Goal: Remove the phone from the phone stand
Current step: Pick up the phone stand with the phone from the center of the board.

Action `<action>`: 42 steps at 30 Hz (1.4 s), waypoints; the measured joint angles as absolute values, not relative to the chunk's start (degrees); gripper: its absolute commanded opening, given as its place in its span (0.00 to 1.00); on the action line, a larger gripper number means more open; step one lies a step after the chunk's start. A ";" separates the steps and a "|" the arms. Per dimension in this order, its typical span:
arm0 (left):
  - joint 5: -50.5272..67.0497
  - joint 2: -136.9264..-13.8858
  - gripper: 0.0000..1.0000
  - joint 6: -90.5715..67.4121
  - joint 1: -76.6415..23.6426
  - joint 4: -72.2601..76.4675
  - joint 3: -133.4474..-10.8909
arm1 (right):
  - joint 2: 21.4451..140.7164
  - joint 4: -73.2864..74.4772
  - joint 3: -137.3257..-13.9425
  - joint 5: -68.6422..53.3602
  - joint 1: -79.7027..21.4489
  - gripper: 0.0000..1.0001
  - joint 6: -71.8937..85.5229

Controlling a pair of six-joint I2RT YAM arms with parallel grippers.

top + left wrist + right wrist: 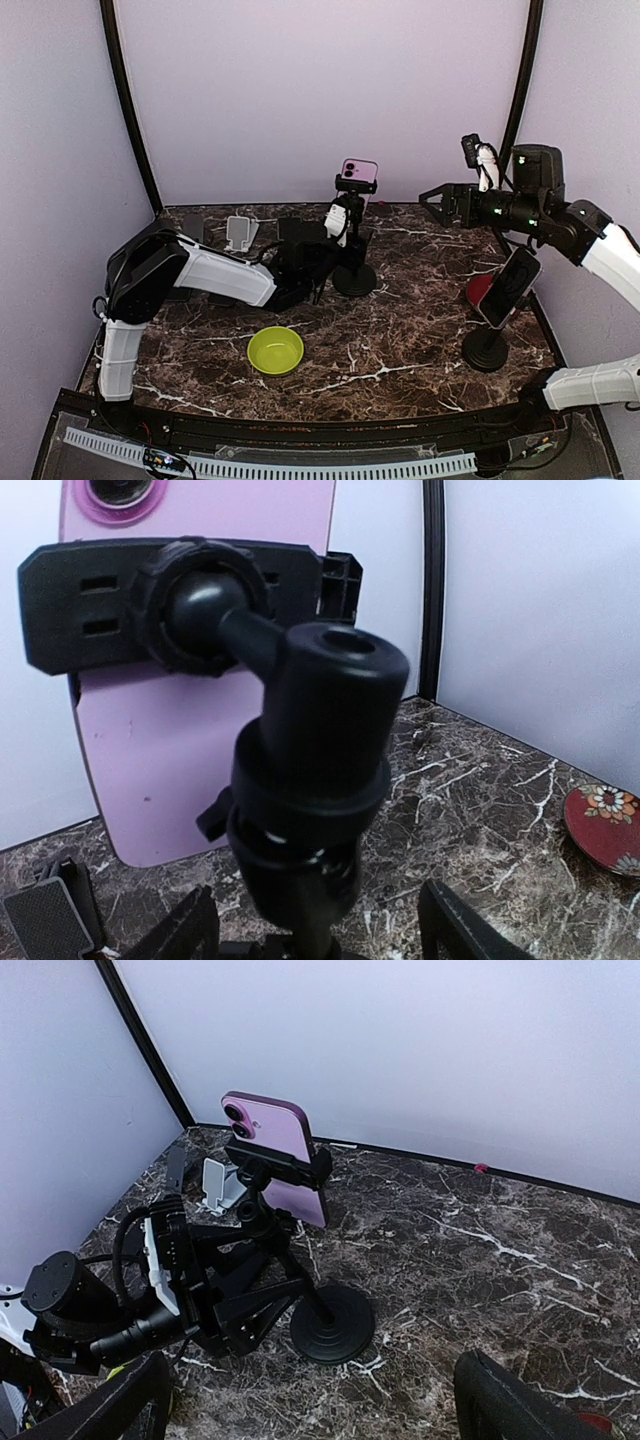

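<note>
Phone [359,170] sits on stand [354,278], mid-table toward the back; left gripper [318,935] straddles the stand's post; bowl [275,350] lies before it; far right, second phone [509,287] on second stand [485,352]; plate [478,290] just behind.

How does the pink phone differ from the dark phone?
The pink phone sits at the back middle; the dark phone sits nearer, by the right edge. The left end effector flanks the pink phone's stand; nothing flanks the dark phone's stand. Both rest on black round-based stands.
</note>
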State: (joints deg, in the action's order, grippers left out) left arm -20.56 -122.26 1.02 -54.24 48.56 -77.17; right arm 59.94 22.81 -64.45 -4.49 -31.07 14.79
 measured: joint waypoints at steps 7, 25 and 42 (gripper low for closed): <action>-23.00 -125.91 0.59 2.59 -54.28 48.45 -80.79 | 59.57 22.81 -63.68 -5.48 -29.95 0.99 14.00; -24.69 -127.55 0.26 4.40 -54.28 48.36 -84.29 | 59.57 22.81 -63.05 -6.66 -29.23 0.99 13.54; -20.12 -126.06 0.00 4.25 -54.19 53.15 -79.48 | 59.55 22.98 -63.05 -7.11 -29.08 0.99 12.27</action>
State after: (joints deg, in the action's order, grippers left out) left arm -20.12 -126.06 4.25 -54.19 53.15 -79.48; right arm 59.55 22.98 -63.05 -7.11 -29.08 12.27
